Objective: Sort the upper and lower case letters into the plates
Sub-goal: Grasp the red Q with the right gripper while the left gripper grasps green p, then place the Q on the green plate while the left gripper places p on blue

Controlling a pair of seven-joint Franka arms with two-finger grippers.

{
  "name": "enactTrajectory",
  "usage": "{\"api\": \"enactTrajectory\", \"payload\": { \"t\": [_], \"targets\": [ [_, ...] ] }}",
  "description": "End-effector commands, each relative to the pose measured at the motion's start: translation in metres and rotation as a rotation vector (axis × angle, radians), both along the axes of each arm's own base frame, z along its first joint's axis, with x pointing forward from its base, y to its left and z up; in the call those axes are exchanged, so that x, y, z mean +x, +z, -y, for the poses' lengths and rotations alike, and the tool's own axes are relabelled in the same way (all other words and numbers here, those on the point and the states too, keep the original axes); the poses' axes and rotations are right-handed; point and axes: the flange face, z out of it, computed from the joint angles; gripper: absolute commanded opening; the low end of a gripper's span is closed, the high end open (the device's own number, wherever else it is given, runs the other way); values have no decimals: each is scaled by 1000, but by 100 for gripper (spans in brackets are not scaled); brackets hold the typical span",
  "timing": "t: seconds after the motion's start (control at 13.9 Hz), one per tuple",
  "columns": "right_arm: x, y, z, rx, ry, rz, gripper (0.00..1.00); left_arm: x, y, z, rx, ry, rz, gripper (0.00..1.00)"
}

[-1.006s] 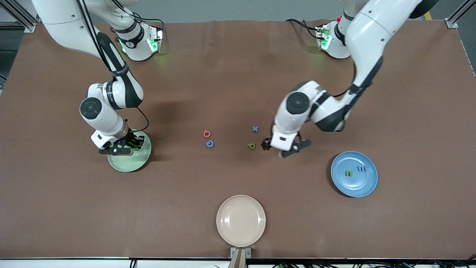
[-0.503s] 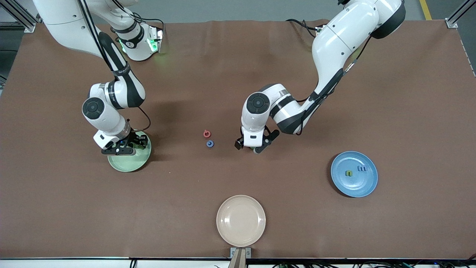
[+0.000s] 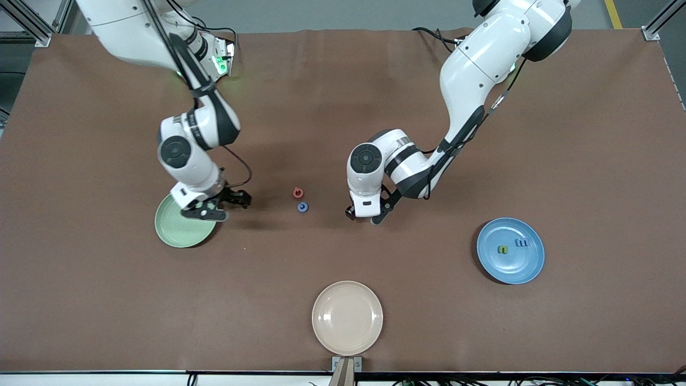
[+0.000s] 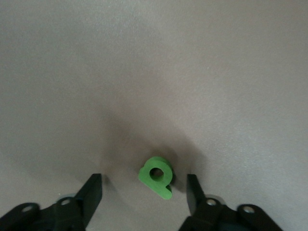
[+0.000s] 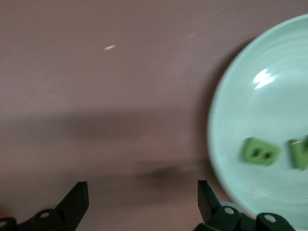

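Green lowercase p [image 4: 156, 175] lies flat on the mat between my left gripper [image 4: 144, 192] fingers, jaws wide either side, not yet touching. It looks light, rigid and smooth; I'd pinch its flat sides, low. Right gripper [image 5: 142, 197], jaws wide and empty, hangs beside the pale green plate [image 5: 231, 120] holding a green B [image 5: 260, 151].
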Motion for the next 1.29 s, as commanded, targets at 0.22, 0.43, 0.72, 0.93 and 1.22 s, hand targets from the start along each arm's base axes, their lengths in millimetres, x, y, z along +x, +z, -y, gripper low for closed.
{"api": "enactTrajectory", "payload": {
  "t": [0.22, 0.43, 0.72, 0.93, 1.22],
  "targets": [
    [-22, 7, -93, 17, 77, 20, 100, 5, -7, 9, 10, 13, -5, 63],
    [-25, -6, -125, 23, 103, 23, 100, 7, -7, 7, 9, 14, -5, 33],
    [-29, -18, -149, 28, 46, 19, 100, 12, -3, 2, 10, 15, 3, 0],
    [-34, -34, -157, 27, 47, 21, 90, 22, 1, -4, 18, 22, 24, 0],
    [-39, -44, -161, 22, 53, 13, 75, 51, 46, -34, 47, -2, 53, 0]
  ]
}}
